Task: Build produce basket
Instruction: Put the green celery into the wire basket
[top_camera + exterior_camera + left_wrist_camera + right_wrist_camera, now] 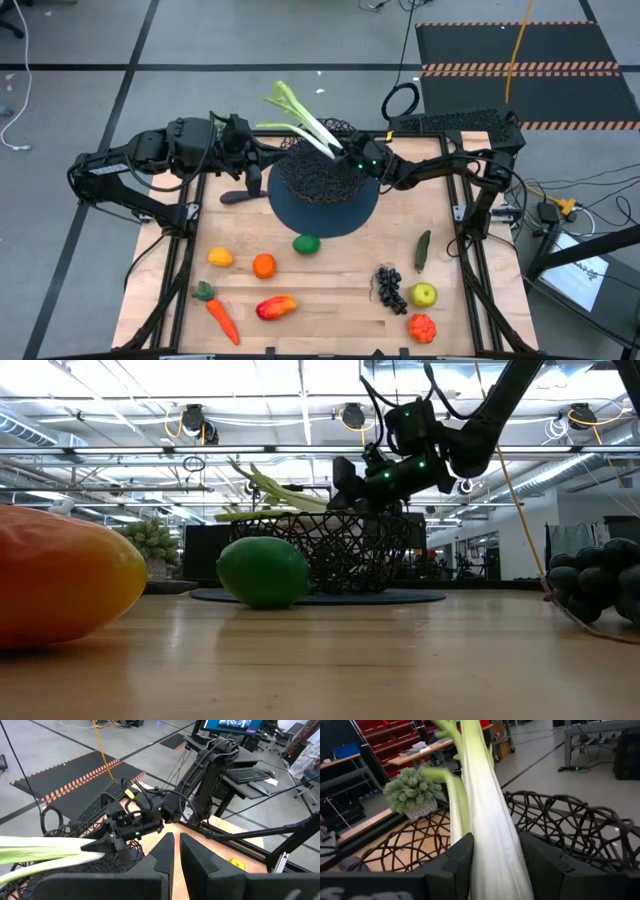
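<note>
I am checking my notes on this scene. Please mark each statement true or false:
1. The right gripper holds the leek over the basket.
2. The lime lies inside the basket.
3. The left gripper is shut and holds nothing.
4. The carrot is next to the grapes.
1. True: the right gripper is shut on the leek above the basket.
2. False: the lime lies on the table, outside the basket.
3. True: the left gripper is shut and empty.
4. False: the carrot lies far from the grapes, on the table's other side.
</note>
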Available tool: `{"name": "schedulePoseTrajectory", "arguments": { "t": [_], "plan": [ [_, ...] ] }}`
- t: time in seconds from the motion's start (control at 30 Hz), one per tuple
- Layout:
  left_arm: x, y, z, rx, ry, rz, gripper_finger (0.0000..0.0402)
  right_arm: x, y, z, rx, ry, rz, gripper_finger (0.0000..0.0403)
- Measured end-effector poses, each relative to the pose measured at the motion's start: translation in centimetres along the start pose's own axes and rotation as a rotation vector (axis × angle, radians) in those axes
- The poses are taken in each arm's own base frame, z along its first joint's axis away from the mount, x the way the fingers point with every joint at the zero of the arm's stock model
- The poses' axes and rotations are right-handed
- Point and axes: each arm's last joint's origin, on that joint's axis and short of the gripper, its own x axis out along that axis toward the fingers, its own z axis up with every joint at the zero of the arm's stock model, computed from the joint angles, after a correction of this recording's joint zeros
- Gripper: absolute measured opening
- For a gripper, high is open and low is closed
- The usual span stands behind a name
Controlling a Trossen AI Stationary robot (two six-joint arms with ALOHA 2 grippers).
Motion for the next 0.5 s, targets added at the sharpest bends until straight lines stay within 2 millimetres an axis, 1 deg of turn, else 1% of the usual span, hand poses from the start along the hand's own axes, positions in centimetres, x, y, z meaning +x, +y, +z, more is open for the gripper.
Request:
{"name": "schedulePoseTrajectory", "arguments": {
  "t": [0.17, 0.5],
  "plan": [
    [0.00, 0.00, 0.00, 0.000, 0.000, 0.000, 0.0031, 0.17, -0.68, -0.18, -0.012, 0.039, -0.014, 0.0146],
    [0.00, 0.00, 0.00, 0.000, 0.000, 0.000, 0.0031, 0.16, -0.74, -0.29, -0.042, 0.051, -0.017, 0.0146]
  ]
}}
